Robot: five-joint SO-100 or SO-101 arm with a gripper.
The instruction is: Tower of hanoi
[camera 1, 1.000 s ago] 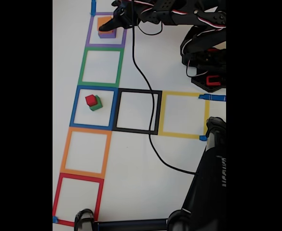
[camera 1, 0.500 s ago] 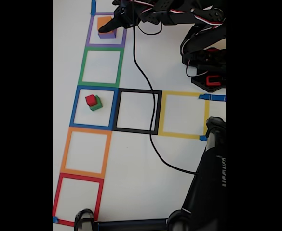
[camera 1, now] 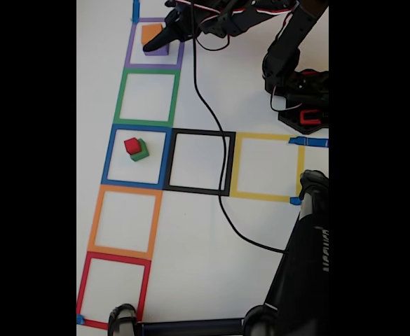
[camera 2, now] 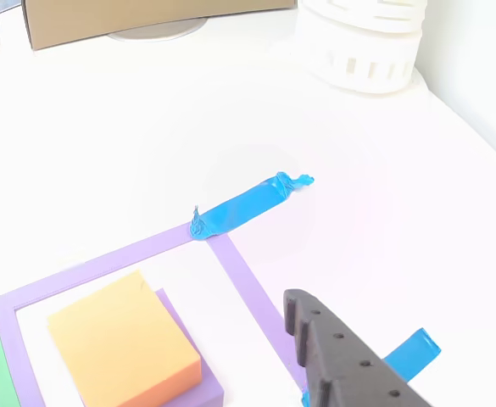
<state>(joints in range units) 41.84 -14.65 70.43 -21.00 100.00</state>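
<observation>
An orange block (camera 1: 151, 32) lies on a wider purple block (camera 1: 156, 50) inside the purple tape square (camera 1: 130, 52) at the top left of the fixed view. My gripper (camera 1: 158, 36) hovers at the right side of that stack. In the other view one black finger (camera 2: 337, 360) stands right of the orange block (camera 2: 120, 343) and purple block (camera 2: 207, 386), apart from them with nothing held, so the gripper is open. A small red cube (camera 1: 132, 145) sits on a green cube (camera 1: 142, 152) in the blue square (camera 1: 108, 155).
Green (camera 1: 119, 98), orange (camera 1: 94, 220) and red (camera 1: 84, 283) squares continue the column; black (camera 1: 229, 164) and yellow (camera 1: 299, 171) squares lie to the right. A black cable (camera 1: 205, 112) crosses the table. The arm base (camera 1: 303, 98) is at the upper right, a black stand (camera 1: 303, 259) at the lower right.
The arm's upper links have swung up and toward the top edge. The gripper has shifted slightly toward the bottom of the fixed view at the stack. No block has moved.
</observation>
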